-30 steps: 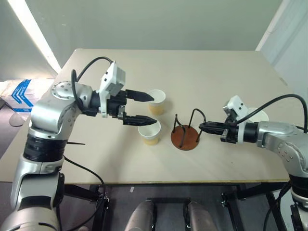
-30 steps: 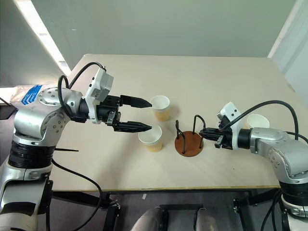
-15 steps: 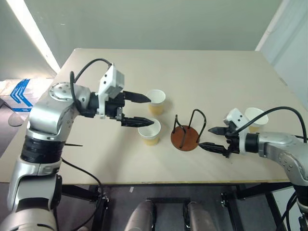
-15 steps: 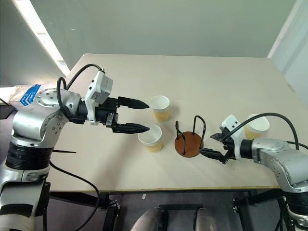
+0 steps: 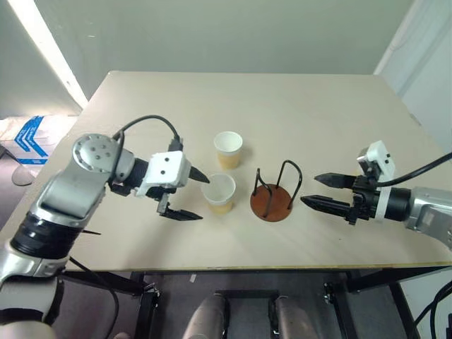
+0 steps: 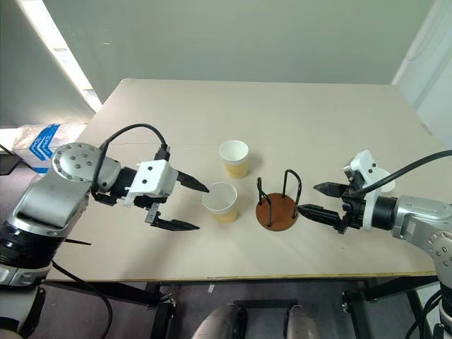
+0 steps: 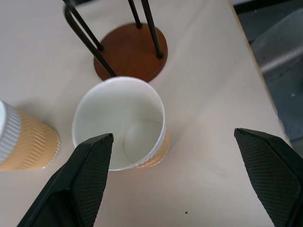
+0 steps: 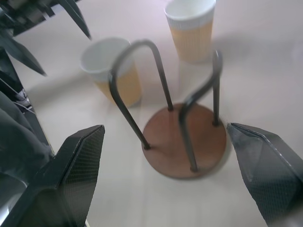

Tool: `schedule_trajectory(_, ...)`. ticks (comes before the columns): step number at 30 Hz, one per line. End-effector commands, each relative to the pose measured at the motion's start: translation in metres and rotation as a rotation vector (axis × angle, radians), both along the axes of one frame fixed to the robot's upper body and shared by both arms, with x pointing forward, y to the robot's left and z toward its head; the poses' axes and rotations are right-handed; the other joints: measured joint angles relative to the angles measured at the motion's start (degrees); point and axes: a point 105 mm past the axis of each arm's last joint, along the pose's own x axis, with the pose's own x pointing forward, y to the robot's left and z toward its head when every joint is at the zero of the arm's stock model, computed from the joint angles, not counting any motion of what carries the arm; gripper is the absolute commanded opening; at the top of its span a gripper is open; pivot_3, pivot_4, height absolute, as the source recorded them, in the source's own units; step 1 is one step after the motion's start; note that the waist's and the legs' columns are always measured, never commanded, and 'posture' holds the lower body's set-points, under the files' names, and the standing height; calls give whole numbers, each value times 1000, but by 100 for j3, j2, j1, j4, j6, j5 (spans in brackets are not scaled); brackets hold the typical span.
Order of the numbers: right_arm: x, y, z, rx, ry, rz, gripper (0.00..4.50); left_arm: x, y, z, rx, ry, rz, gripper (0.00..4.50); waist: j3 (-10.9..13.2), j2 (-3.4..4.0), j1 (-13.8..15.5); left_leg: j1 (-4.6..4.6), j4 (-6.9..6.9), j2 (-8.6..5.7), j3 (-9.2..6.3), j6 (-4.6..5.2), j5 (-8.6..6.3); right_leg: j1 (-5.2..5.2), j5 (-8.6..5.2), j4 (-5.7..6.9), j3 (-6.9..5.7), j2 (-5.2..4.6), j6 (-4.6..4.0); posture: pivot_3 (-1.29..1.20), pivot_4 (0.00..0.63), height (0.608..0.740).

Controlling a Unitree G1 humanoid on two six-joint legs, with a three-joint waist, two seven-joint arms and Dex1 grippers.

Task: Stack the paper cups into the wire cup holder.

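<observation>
Wire cup holder point(image 5: 272, 194) stood empty mid-table, nothing stacked yet; left gripper point(image 5: 189, 195) spread wide at nearest paper cup point(image 5: 219, 193), second cup point(image 5: 228, 149) behind, right gripper point(image 5: 326, 192) released beside holder.

The left arm is bent in from the left side, and its left gripper point(image 5: 189, 194) is held low over the table, pointed toward the right with both black fingers spread wide and nothing held between them. The right arm is stretched in from the right edge, with the right gripper point(image 5: 319, 191) pointed leftward and nearly level. Its two fingers are parted wide as well, and nothing is gripped.
</observation>
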Motion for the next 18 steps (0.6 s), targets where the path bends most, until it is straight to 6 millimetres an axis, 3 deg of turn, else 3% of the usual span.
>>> schedule_trajectory(1,-5,4,31,14,-113,20,4345,9,-2,5,37,-76,-18,4500,0,0,0,-1,0,-1,1,0,0,-3,0,2,0,0,0,0,150,740)
schedule_trajectory(11,-16,14,53,1,-181,70,4345,18,-12,-1,43,-87,-77,4500,-1,-1,2,-19,-3,0,0,-10,-3,-22,-1,1,-3,-1,2,0,150,740)
schedule_trajectory(14,-16,14,54,-1,-185,58,4374,20,-15,-3,37,-84,-94,3952,-1,-1,10,-21,-3,0,0,-9,-5,-23,1,1,-5,-2,9,0,150,740)
schedule_trajectory(18,-15,12,57,0,-202,36,4374,15,-18,-5,34,-49,-137,2561,-1,-1,6,-22,-3,0,1,-7,-7,-24,17,0,-4,-2,37,0,150,740)
